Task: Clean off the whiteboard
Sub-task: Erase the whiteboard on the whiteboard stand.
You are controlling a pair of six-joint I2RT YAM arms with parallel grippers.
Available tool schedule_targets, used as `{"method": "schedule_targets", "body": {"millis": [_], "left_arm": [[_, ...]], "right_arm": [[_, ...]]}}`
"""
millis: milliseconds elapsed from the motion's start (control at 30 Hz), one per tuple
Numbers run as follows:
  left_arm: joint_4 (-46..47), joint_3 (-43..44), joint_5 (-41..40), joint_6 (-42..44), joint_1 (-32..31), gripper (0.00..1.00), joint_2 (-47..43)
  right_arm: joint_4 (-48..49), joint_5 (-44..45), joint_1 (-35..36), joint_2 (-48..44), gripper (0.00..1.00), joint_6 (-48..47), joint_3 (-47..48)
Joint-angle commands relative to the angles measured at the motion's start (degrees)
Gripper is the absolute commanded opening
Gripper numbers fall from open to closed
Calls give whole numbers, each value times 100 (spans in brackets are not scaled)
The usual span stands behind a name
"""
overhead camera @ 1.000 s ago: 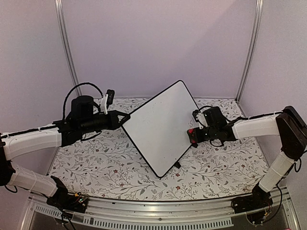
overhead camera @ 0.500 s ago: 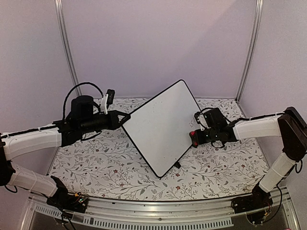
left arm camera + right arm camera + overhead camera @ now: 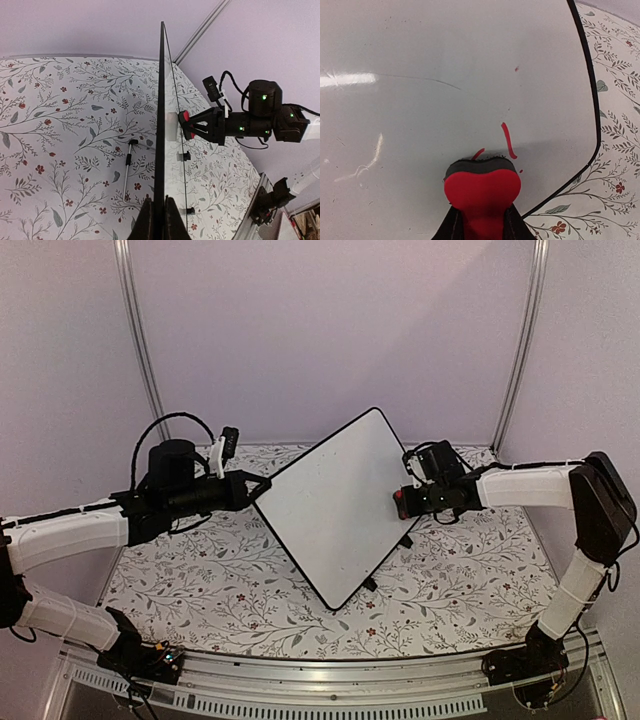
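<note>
The whiteboard (image 3: 335, 505) stands tilted on a corner, held up off the table. My left gripper (image 3: 258, 486) is shut on its left edge; the left wrist view shows the board edge-on (image 3: 161, 100) between the fingers. My right gripper (image 3: 402, 502) is shut on a red eraser (image 3: 481, 187) and presses its dark felt against the board's face (image 3: 445, 75) near the right rim. A short red stroke (image 3: 508, 141) and small red specks remain just above the eraser. The eraser also shows in the left wrist view (image 3: 183, 120).
A thin metal rod with a black grip (image 3: 127, 167) lies on the floral tablecloth (image 3: 200, 570) behind the board. The board's black feet (image 3: 370, 584) stick out at its lower right edge. Purple walls close the back and sides.
My right gripper has moved the eraser up along the board's right edge, from lower on the edge to about mid-height. The left arm and the board have stayed still.
</note>
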Motion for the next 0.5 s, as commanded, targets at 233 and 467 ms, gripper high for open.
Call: {"method": "schedule_targets", "body": {"millis": [233, 467], "left_arm": [[15, 24, 492, 581, -120, 0, 25], [15, 15, 471, 574, -122, 0, 53]], "right_arm": [[249, -214, 23, -77, 22, -404, -204], [201, 2, 38, -113, 22, -503, -648]]}}
